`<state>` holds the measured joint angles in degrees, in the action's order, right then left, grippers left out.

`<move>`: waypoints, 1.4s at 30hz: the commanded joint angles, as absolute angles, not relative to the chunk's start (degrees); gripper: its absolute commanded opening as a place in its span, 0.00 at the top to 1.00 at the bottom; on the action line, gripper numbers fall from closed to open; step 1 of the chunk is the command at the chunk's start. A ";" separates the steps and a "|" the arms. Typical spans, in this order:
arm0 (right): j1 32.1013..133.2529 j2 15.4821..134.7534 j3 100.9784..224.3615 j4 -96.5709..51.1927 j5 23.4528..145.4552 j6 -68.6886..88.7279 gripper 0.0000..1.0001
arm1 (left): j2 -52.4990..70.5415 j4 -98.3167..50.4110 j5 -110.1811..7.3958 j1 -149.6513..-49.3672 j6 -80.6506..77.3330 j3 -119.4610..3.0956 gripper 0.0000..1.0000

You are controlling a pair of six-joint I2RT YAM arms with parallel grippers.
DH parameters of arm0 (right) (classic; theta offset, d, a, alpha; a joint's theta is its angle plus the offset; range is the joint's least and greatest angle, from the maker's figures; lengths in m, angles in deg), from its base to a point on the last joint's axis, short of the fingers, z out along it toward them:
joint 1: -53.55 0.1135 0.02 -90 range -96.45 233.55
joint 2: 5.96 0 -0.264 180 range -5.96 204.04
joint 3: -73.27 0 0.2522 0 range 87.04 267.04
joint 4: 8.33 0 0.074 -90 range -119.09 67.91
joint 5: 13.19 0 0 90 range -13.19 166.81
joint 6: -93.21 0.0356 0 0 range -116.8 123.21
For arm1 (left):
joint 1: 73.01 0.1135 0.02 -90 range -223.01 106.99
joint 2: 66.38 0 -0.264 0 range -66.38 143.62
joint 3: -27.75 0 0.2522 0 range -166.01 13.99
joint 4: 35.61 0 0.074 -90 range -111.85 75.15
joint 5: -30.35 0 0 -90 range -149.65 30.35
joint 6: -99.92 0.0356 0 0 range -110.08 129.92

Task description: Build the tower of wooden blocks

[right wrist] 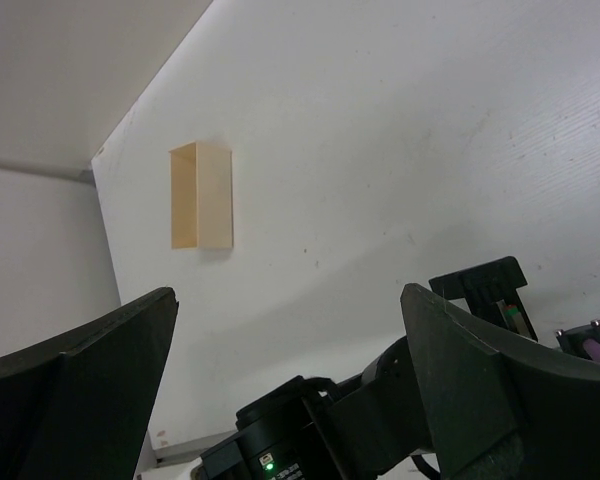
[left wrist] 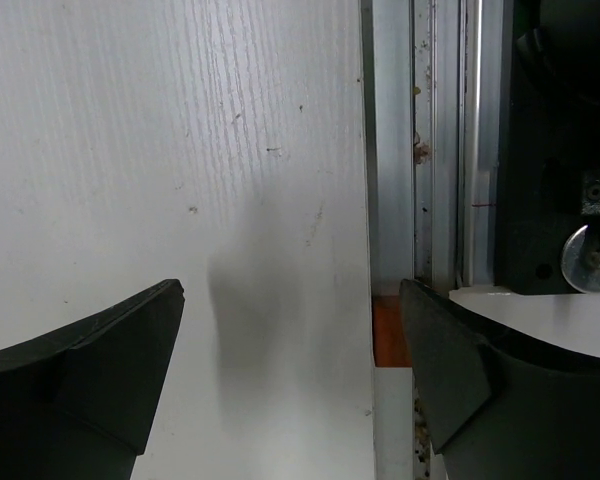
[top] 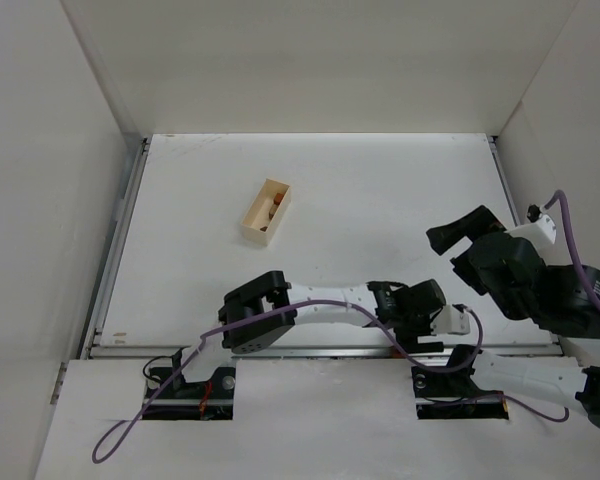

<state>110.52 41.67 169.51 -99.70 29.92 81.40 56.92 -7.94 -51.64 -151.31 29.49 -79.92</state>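
The wood blocks (top: 272,208) lay inside the tray (top: 251,231) left of the bench's (top: 380,180) middle; the left gripper (left wrist: 292,320) hung released over the near edge; the right gripper (right wrist: 290,310) gaped empty.

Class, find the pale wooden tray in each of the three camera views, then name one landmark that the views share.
Top external: the tray lies left of centre, mid-table, set at an angle.
Left wrist: not in it.
Right wrist: the tray is upper left, seen from its side.
Shared landmark: the white table, visible in all three views.
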 commanded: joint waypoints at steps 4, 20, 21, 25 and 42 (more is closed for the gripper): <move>110.15 41.15 169.21 -99.35 29.35 80.55 0.01 | 57.98 -10.77 -54.54 -151.50 28.99 -79.97 0.12; 110.15 40.62 168.60 -99.88 28.82 80.02 0.01 | 59.21 -5.68 -57.28 -152.55 30.92 -77.60 0.16; 110.15 40.62 168.60 -99.88 28.82 80.02 0.01 | 59.21 -4.81 -57.98 -152.55 30.93 -76.99 0.17; 110.15 40.09 168.60 -99.88 28.30 80.02 0.01 | 58.07 -4.27 -60.61 -152.55 31.72 -73.91 0.20; 110.15 40.62 168.07 -98.82 29.35 79.49 0.01 | 51.12 -4.18 -69.49 -150.36 32.25 -66.52 0.24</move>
<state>110.52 40.60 167.87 -99.67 29.72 80.55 53.53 -10.30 -62.31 -152.67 30.91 -68.71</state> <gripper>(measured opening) 0.992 0.766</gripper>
